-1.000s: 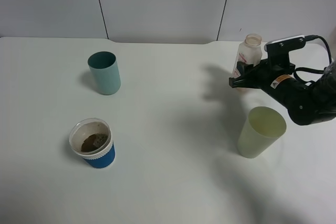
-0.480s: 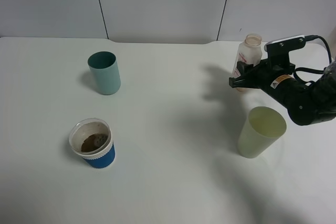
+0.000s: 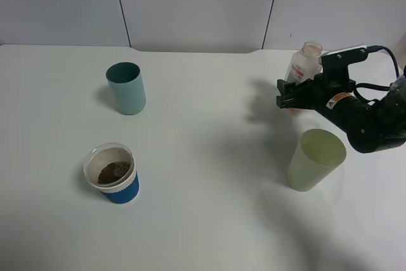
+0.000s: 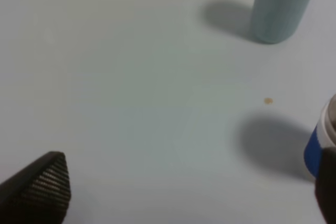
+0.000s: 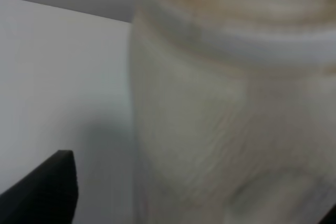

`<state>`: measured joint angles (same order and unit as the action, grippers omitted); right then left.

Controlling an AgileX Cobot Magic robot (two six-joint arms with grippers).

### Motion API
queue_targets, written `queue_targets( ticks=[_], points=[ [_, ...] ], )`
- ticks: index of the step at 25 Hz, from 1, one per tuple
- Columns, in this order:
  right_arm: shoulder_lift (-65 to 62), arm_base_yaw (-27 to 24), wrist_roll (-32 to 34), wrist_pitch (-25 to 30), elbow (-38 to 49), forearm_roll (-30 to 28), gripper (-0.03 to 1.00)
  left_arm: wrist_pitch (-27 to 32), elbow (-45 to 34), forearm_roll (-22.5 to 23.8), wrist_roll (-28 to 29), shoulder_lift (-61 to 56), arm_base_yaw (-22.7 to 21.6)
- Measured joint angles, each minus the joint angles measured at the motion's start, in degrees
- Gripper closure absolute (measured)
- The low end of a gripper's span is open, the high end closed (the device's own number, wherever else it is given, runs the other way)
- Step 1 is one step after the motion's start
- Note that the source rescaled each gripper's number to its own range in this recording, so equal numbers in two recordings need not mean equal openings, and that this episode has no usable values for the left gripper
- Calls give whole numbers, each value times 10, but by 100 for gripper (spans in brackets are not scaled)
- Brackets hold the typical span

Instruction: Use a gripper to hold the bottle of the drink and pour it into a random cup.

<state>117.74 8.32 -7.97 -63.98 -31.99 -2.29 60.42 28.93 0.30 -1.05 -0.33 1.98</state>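
A: Where is the bottle (image 3: 303, 61) found?

B: At about two o'clock on the table (image 3: 209, 176), near the back edge, tilted a little with its open neck leaning toward the arm. In the right wrist view its ribbed body (image 5: 231, 129) fills nearly everything, so it sits right at the jaws.

A: And the right gripper (image 3: 293, 97)?

B: It is set at the bottle's lower body. One finger (image 5: 47, 192) is seen apart from the plastic, so the jaws look spread, not pinching; a hold cannot be confirmed. The left gripper (image 4: 178, 198) is spread over bare table, holding nothing.

A: How is the grasp best done?

B: The jaws should be centred on the squarish body, below the neck, and pressed together only until the bottle is firm, since thin plastic may buckle. The bottle should be stood upright first, because no cap is seen.

A: Which cup is aimed for?

B: The pale cup (image 3: 315, 159) at four o'clock is nearest; the blue cup (image 3: 112, 173) at eight o'clock and the teal cup (image 3: 126, 87) at ten o'clock would need a long carry.
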Motion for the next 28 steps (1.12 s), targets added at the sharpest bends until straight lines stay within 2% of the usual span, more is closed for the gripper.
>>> queue_targets(
  ticks=[4, 12, 23, 28],
  points=[
    [0, 0, 0, -1, 0, 0, 23, 0, 0, 0, 0, 0, 0],
    [-35, 0, 20, 16, 1, -1, 23, 0, 0, 0, 0, 0, 0],
    [-163, 0, 26, 93, 2, -20, 23, -1, 0, 0, 0, 0, 0],
    [-237, 0, 30, 158, 3, -18, 23, -1, 0, 0, 0, 0, 0]
  ],
)
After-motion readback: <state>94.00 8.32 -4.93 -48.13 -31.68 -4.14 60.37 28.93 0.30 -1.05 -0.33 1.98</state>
